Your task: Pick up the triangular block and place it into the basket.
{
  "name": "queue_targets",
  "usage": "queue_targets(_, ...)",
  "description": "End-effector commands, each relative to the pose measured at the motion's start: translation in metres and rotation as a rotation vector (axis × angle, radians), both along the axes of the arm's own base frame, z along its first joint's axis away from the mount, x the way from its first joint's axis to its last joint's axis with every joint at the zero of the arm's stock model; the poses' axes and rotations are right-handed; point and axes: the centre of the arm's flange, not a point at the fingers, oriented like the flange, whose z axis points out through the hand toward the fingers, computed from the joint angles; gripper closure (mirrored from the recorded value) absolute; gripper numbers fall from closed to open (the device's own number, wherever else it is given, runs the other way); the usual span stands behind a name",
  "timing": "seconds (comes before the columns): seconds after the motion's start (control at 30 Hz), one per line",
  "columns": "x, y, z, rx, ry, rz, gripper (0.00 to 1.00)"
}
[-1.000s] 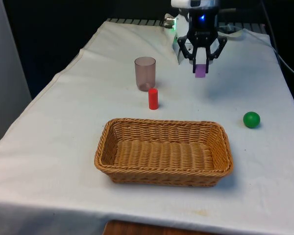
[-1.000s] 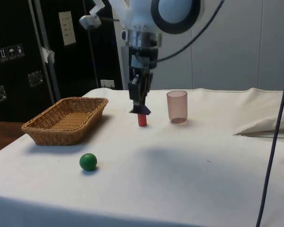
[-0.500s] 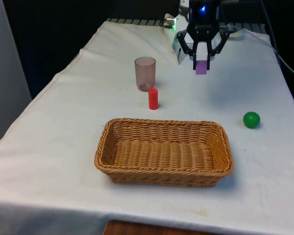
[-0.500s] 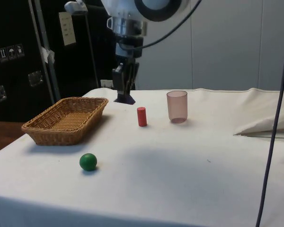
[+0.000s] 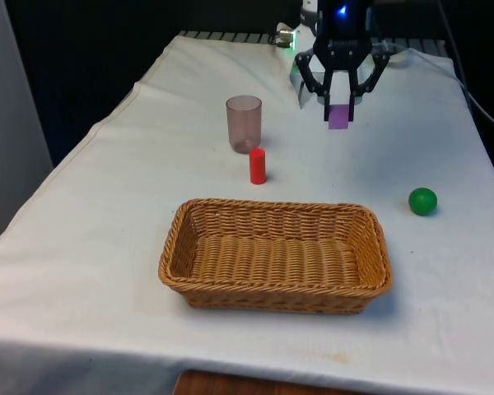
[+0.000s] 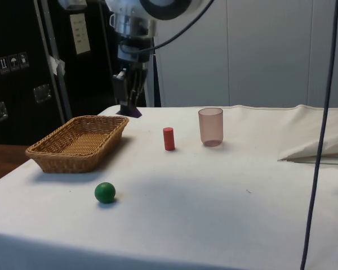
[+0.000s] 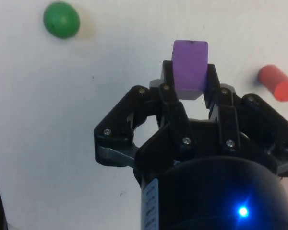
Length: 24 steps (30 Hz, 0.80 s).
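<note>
Gripping the purple triangular block between both closed jaws, the gripper hangs high in the upper right of the front view, well clear of the white cloth. In the wrist view the block sits squarely between the two fingers, its far end projecting beyond their tips. In the side view the block appears at upper left, near the far rim of the basket.

Handling, judged from appearance: the block looks small, rigid and light, with smooth flat faces. Such faces suit a parallel pinch, though a sloping face could let the block slip if the pads bear on it unevenly. The present hold on two opposite faces looks sound.

Surroundings: the wicker basket lies at lower centre of the front view, apart from the gripper. A red cylinder stands at centre, just beside a translucent cup above it. A green ball rests at right of centre, apart from the basket.

Stage: the pick appears complete; carrying over the basket and releasing are not yet done.
</note>
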Motion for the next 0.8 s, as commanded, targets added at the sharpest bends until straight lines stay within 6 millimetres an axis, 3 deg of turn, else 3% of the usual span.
queue_targets(0.0, 0.007, 0.001, 0.0, 0.002, 0.005, -0.001, 0.67)
queue_targets(0.77, 0.082, -0.002, -0.001, -0.03, -0.033, -0.008, 0.67)
